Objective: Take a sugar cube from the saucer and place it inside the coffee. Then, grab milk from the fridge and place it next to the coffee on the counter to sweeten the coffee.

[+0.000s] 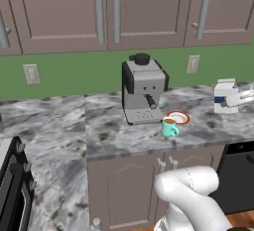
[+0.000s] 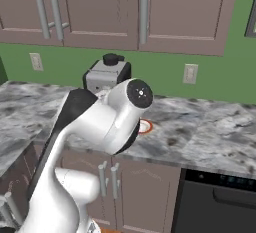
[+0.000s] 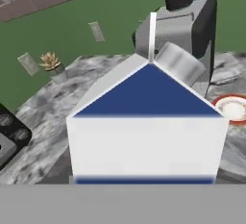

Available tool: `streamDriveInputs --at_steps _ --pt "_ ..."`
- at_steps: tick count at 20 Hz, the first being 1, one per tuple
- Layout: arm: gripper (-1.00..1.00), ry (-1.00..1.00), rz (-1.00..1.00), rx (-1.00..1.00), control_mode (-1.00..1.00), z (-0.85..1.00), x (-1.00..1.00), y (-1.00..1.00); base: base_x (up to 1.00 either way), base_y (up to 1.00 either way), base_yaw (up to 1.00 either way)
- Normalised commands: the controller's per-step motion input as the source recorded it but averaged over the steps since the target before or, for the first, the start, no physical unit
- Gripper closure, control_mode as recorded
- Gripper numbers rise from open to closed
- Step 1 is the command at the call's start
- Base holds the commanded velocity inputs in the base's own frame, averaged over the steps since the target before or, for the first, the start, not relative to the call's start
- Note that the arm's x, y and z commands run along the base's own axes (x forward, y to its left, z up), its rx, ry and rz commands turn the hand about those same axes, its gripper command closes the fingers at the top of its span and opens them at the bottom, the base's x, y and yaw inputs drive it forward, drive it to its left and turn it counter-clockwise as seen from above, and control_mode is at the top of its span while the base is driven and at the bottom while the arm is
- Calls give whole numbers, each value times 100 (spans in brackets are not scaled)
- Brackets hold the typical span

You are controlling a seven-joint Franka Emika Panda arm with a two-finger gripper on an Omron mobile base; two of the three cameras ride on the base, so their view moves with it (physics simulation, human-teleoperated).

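Note:
The milk (image 1: 224, 96), a white carton with a blue gable, is held upright at the right end of the counter (image 1: 109, 131), with my gripper (image 1: 237, 98) shut on it from the right. In the hand view the milk (image 3: 149, 127) is very close and the fingers show as a grey band in front of it. The coffee (image 1: 169, 127), a teal mug with brown liquid, stands left of the carton near the counter's front. The saucer (image 1: 179, 117) lies just behind the mug, and it also appears as the saucer (image 3: 233, 108) and the saucer (image 2: 145, 126). The sugar cube is hidden and the fridge is out of view.
A grey and black coffee machine (image 1: 143, 92) stands behind the mug. A black stove (image 1: 11, 185) is at the left and a dark dishwasher front (image 2: 220, 199) sits under the counter to the right. A small potted plant (image 3: 51, 63) stands by the green wall.

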Motion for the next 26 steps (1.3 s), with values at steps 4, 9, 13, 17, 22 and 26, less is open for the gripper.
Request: streamDriveInputs --at_steps 4,9,13,17,22,26 --pt "100 1 29 4 -100 -49 9 -23 0 0 0" --pt "100 0 25 8 -100 -48 1 -7 0 0 0" --pt "100 0 22 10 -100 -33 0 -6 0 0 0" --pt "100 -4 16 11 -100 -46 15 -14 0 0 0" --pt "100 -8 14 5 -100 -53 33 -11 0 0 0" --pt "100 -10 7 0 -100 -39 58 -4 0 0 0"
